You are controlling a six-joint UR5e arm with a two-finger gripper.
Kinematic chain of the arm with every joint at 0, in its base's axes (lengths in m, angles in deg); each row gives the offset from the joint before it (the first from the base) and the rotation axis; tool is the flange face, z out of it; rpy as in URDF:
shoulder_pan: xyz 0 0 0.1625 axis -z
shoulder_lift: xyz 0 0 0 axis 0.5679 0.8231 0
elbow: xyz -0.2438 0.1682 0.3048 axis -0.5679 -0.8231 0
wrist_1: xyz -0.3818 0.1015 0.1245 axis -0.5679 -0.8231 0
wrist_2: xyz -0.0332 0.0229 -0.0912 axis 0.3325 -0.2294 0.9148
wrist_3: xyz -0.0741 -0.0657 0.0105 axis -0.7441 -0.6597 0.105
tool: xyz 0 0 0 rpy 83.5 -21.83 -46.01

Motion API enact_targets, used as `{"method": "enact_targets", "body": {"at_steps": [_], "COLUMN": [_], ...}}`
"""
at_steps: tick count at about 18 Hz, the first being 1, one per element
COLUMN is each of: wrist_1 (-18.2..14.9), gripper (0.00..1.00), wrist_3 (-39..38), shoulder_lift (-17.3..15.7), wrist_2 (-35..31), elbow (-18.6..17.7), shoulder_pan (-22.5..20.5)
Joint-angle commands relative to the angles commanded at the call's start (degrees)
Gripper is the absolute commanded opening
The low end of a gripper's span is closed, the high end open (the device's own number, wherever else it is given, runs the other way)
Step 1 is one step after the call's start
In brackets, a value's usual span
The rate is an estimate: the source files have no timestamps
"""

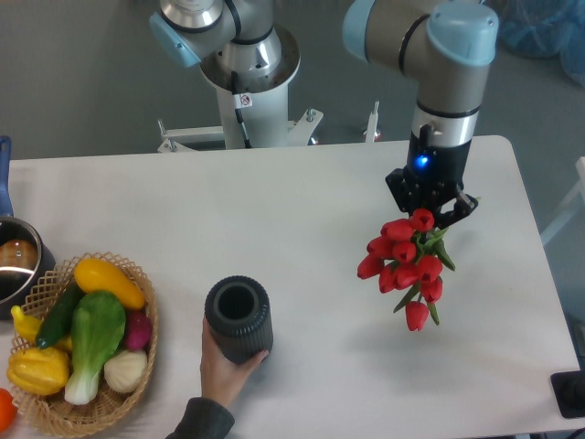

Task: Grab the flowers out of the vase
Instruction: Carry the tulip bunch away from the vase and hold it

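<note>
Camera view: fixed, looking down on a white surface with the arm reaching in from the upper right.
Tool: pointed downward, its dark fingers clamped on the upper end of the flowers; a blue light glowed on its body.
Flowers: a bunch of red tulip buds with green stems and leaves, hanging below the tool over the right half of the surface, clear of the vase. The buds clustered tightly, with one bud hanging lowest at the bottom of the bunch.
Vase: short, dark grey, cylindrical, vertically ribbed, upright near the front edge, its mouth open and dark.
Hand: a person's hand reached in from the front edge and touched the base of the vase.
Basket: woven wicker, at the front left, holding yellow, green, white and dark-red vegetables.
Pot: metal, at the left edge, partly out of view.
</note>
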Motion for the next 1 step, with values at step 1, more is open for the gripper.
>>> {"method": "enact_targets", "body": {"at_steps": [1], "wrist_1": [-0.3], "gripper": [0.00], "wrist_3": [-0.1], "shoulder_lift": [0.4], "wrist_2": [-0.8], "elbow": [0.0], "shoulder_pan": [0.0]}}
